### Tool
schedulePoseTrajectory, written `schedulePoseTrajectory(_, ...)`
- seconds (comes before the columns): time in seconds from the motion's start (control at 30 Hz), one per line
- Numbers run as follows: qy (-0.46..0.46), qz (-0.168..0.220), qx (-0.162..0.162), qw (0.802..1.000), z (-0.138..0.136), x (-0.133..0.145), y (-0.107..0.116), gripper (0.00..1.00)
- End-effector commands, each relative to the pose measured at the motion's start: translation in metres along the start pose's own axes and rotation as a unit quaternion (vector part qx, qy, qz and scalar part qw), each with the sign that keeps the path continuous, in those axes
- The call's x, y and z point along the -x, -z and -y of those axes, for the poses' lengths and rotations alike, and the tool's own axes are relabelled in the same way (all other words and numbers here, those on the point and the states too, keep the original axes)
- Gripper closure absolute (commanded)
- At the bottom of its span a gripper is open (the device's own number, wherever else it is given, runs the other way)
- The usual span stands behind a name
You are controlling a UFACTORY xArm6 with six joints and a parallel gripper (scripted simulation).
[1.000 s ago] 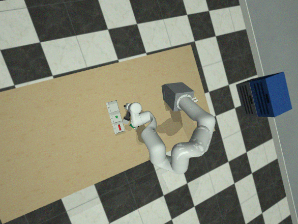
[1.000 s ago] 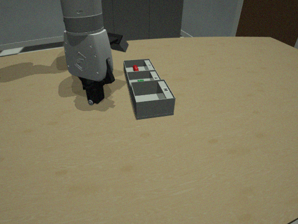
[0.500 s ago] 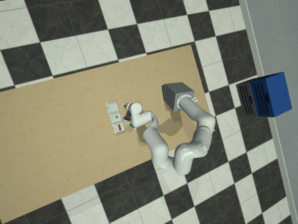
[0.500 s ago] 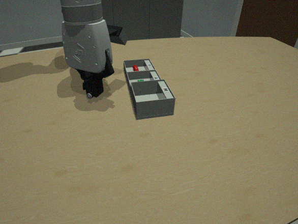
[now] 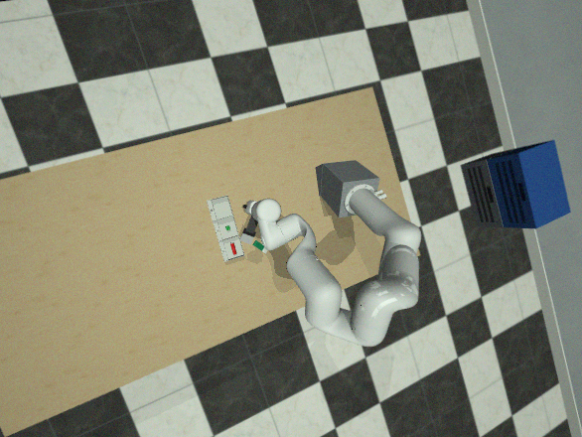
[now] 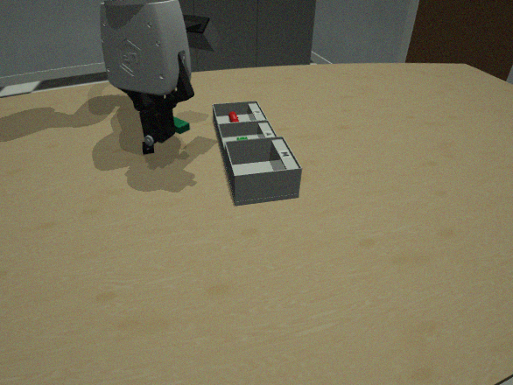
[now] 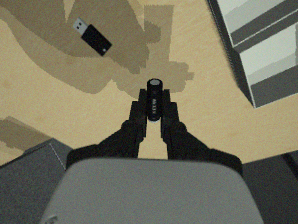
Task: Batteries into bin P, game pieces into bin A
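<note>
black battery (image 7: 154, 98) pinched between gripper (image 7: 154, 114) fingers, long axis running straight out past fingertips, silver cap forward. held just above table (image 6: 306, 262), beside bin row. bin p (image 6: 221, 109) at far end, red piece inside. green block (image 6: 180, 125) and usb stick (image 7: 93, 36) lie near.

Batteries: two – black one (image 7: 154, 99) frame centre in wrist view, red one (image 6: 234, 116) in far bin. Bins: three (image 6: 263, 175). Green pieces: two (image 6: 181, 125) (image 6: 242, 138). USB stick: one (image 7: 93, 36), upper left.
</note>
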State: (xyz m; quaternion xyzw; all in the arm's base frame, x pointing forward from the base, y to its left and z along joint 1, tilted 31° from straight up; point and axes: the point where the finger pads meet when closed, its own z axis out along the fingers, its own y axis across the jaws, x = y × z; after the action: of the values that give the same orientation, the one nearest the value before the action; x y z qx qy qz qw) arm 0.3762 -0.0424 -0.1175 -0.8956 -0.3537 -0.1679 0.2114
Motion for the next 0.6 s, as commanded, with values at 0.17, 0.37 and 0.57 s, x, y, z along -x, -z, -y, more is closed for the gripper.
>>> schedulePoseTrajectory(0.17,0.000,0.000,0.000,1.000,-0.0005,-0.0004,0.0035,1.00)
schedulePoseTrajectory(0.37,0.000,0.000,0.000,1.000,-0.0004,-0.0003,0.0075,1.00)
schedulePoseTrajectory(0.57,0.000,0.000,0.000,1.000,-0.0004,-0.0003,0.0100,1.00)
